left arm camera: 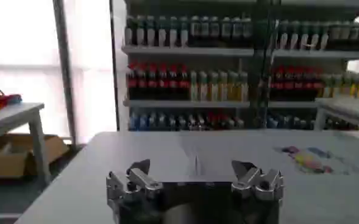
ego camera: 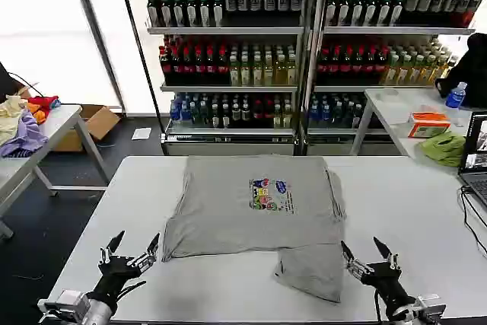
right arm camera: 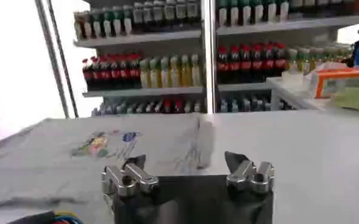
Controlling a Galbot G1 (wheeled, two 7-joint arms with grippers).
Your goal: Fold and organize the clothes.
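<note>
Hovering my left hand (ego camera: 131, 249) and right hand (ego camera: 367, 253), both spread open (nothing gripped), flanking the grey T-shirt's (ego camera: 243, 203) near hem on the tabletop (ego camera: 411, 211), readying a fold.

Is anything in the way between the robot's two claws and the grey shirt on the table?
Nothing visible is. The light grey cotton shirt lies flat on the white table. The left end effector and right end effector hover open near the table's front edge, with bare tabletop between the left one and the shirt.

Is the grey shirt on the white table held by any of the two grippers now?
No. The shirt lies flat on the table, while the left gripper and right gripper hover open at the near edge, apart from it.
</note>
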